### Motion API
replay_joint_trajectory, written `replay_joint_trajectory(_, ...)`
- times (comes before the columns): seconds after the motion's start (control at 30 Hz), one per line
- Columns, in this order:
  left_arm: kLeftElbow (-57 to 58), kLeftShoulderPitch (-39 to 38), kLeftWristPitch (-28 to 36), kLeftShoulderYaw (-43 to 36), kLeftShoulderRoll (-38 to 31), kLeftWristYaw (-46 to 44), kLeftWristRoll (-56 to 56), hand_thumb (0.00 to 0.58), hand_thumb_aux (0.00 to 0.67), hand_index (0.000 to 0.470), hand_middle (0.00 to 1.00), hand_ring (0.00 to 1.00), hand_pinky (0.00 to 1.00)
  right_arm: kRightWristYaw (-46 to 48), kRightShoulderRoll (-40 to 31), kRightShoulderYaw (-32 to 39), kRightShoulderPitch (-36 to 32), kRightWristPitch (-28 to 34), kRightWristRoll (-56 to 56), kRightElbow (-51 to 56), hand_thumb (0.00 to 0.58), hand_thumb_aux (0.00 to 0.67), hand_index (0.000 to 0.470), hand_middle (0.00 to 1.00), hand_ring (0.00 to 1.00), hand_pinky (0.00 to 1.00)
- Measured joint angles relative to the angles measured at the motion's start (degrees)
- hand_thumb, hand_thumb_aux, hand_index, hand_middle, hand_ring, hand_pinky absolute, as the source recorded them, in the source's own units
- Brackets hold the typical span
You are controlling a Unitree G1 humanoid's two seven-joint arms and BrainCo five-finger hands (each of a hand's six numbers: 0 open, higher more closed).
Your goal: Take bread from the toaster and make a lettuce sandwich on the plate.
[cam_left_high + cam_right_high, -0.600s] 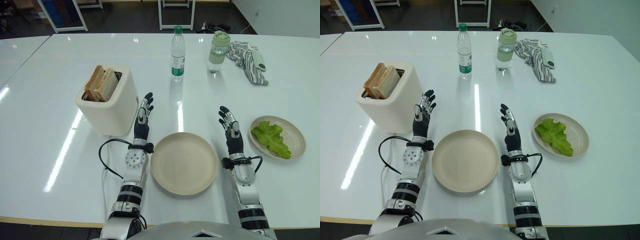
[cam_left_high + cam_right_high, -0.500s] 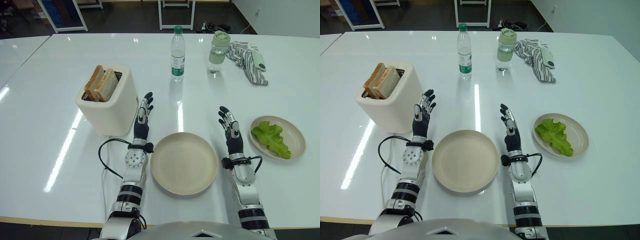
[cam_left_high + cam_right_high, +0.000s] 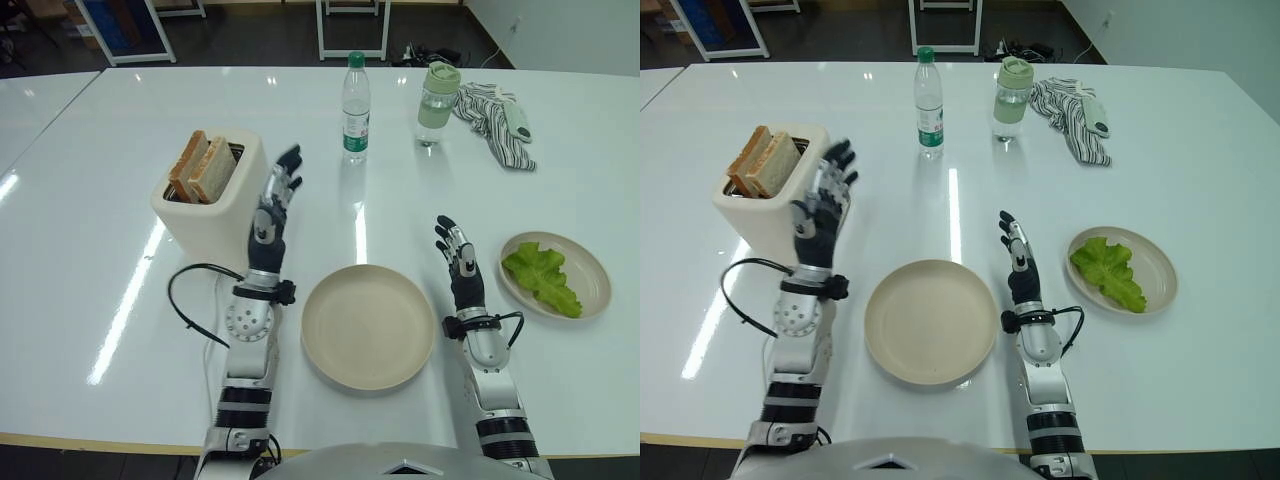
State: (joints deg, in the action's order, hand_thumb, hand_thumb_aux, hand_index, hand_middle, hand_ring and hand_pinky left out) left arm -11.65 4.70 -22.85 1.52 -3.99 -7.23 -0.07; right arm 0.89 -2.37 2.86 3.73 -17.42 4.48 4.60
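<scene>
A cream toaster (image 3: 225,215) stands at the left of the white table with two bread slices (image 3: 203,168) sticking up from its slots. My left hand (image 3: 272,205) is raised beside the toaster's right face, fingers spread, holding nothing. An empty beige plate (image 3: 368,325) lies in front of me in the middle. To its right my right hand (image 3: 461,265) is held upright and open. Further right a small plate (image 3: 592,270) carries a green lettuce leaf (image 3: 541,276).
A black cord (image 3: 190,305) loops from my left wrist beside my left forearm. At the back stand a clear water bottle (image 3: 355,108) and a green-lidded bottle (image 3: 437,102), with a striped cloth (image 3: 497,122) beside them. The table's front edge lies just below my forearms.
My left hand has lifted and moved back and left, from beside the plate to the toaster's right side. The right hand stays almost where it was.
</scene>
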Motion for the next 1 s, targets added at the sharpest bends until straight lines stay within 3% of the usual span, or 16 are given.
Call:
replay_joint_trajectory(0.07, -4.32, 1.2, 1.52, 5.09, -3.79, 2.34, 3.76, 0.0, 0.0, 0.0, 0.0, 0.0, 0.0, -0.14, 0.07, 0.0, 0.0, 0.06, 0.03, 0.24, 0.0, 0.0, 0.0, 0.0, 0.0, 0.0)
replay_joint_trajectory(0.17, 0.22, 5.36, 5.81, 13.83, -12.64, 10.03, 15.03, 0.0, 0.0, 0.0, 0.0, 0.0, 0.0, -0.53, 0.28, 0.14, -0.01, 0.06, 0.09, 0.97, 0.0, 0.0, 0.0, 0.0, 0.0, 0.0)
replay_joint_trajectory(0.33, 16.05, 7.89, 17.25, 15.01, -22.17, 21.03, 32.88, 0.0, 0.0, 0.0, 0.0, 0.0, 0.0, -0.75, 0.89, 0.97, -0.02, 0.09, 0.13, 2.18, 0.0, 0.0, 0.0, 0.0, 0.0, 0.0)
replay_joint_trajectory(0.57, 30.3, 13.66, 25.61, 10.59, -27.06, 24.94, 38.37, 0.0, 0.0, 0.0, 0.0, 0.0, 0.0, -0.67, 0.9, 1.23, -0.01, 0.11, 0.15, 2.28, 0.0, 0.0, 0.0, 0.0, 0.0, 0.0)
replay_joint_trajectory(1.0, 35.61, 18.16, 35.04, 3.27, -28.45, 24.61, 39.47, 0.0, 0.0, 0.0, 0.0, 0.0, 0.0, -0.9, 1.19, 1.95, 0.01, 0.15, 0.15, 2.85, 0.0, 0.0, 0.0, 0.0, 0.0, 0.0)
